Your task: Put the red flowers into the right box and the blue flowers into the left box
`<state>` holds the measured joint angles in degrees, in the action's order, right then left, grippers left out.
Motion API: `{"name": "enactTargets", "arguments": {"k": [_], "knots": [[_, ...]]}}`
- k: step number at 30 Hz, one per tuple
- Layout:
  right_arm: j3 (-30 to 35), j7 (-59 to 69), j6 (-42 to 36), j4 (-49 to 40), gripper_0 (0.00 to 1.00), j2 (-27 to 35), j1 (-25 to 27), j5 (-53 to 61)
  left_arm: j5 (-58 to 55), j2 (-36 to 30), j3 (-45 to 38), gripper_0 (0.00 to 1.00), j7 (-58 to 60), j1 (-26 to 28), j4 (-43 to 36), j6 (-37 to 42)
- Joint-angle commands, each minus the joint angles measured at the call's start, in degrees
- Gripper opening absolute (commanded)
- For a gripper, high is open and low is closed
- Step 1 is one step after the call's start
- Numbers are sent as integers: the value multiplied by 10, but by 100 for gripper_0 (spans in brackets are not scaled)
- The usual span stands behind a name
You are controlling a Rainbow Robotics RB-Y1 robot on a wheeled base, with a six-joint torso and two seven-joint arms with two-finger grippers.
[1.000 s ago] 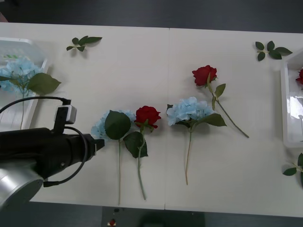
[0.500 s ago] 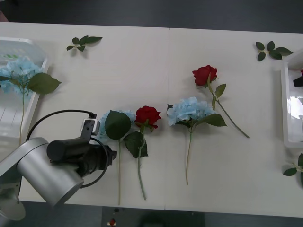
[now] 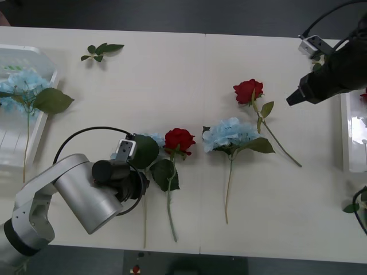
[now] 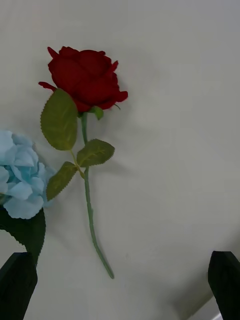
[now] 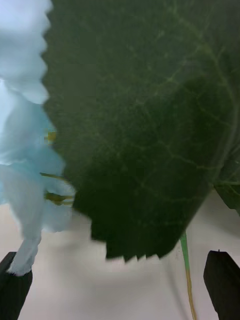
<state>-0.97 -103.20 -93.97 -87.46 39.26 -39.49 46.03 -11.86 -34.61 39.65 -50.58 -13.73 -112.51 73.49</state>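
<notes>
- Left gripper: fingers spread wide, holding nothing; positioned low over the near-left hydrangea, with its big leaf and pale-blue petals close before the wrist camera.
- Right gripper: fingers wide apart, empty; hovered beside the far red rose, without contact. In the front view this gripper sat right of that rose.
- Red flowers: one rose at table centre-right, stem angled toward the near right; a second rose lay just beside the near-left hydrangea, their leaves overlapping.
- Blue flowers: a second hydrangea lay at table centre, touching the far rose's stem area; another rested in the left box, its stem hanging over the rim.
- Right box: at the table's right edge, partly in view.
- Loose leaf sprigs: far left, far right and near right on the table.
</notes>
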Motion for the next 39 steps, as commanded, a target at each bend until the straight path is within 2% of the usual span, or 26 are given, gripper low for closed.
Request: {"name": "enactTargets", "arguments": {"k": [1, 10, 11, 15, 16, 17, 19, 23, 25, 39], "knots": [[12, -10, 0, 7, 100, -34, -12, -28, 3, 28, 1, 100, 26, -24, 21, -5], [9, -75, 24, 83, 100, -96, -30, -106, 8, 60, 29, 100, 39, -75, 82, -5], [9, -83, 30, 92, 100, -100, -31, -112, 8, 62, 29, 97, 39, -77, 84, -5], [8, -109, 50, 117, 100, -120, -38, -137, 8, 64, 35, 75, 39, -82, 90, -5], [6, -114, 55, 123, 100, -123, -39, -142, 9, 64, 37, 65, 39, -83, 91, -5], [1, -118, 65, 131, 100, -126, -41, -152, 9, 63, 38, 48, 39, -83, 91, -5], [-12, -118, 83, 141, 100, -127, -41, -156, 9, 63, 39, 29, 39, -82, 91, -5], [-43, -115, 132, 162, 100, -128, -41, -161, 9, 64, 38, 6, 41, -82, 92, -5], [-54, -115, 151, 176, 100, -128, -44, -161, 9, 64, 38, 1, 42, -82, 95, -5], [-68, -119, 186, 218, 100, -142, -44, -169, 46, 53, 31, 0, 53, -82, 84, -2]]}}
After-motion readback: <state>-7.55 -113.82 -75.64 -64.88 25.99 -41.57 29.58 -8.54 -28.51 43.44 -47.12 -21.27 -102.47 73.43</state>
